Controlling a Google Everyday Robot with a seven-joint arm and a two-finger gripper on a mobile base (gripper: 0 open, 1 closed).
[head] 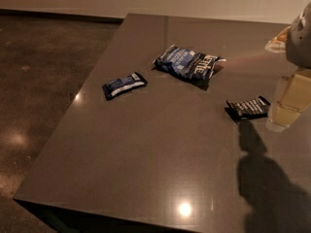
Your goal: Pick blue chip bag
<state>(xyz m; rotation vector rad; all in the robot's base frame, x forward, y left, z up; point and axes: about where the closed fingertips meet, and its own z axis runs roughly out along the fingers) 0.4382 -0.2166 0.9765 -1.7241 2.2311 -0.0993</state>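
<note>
The blue chip bag (188, 64) is a crinkled dark blue foil bag with white letters. It lies flat on the dark table (146, 169), toward the far middle. My gripper (285, 111) hangs at the right edge of the view, pale yellow, well above the table. It is to the right of the bag and nearer the front, well apart from it. It is just right of a small black bar wrapper (249, 107). The gripper holds nothing that I can see.
A small flat blue-and-white packet (124, 85) lies left of the bag. A pale orange-and-white finger of my gripper shows at the far right, partly behind my arm (300, 35). The table's left edge drops to a dark floor (39, 81). My arm's shadow falls on the front right.
</note>
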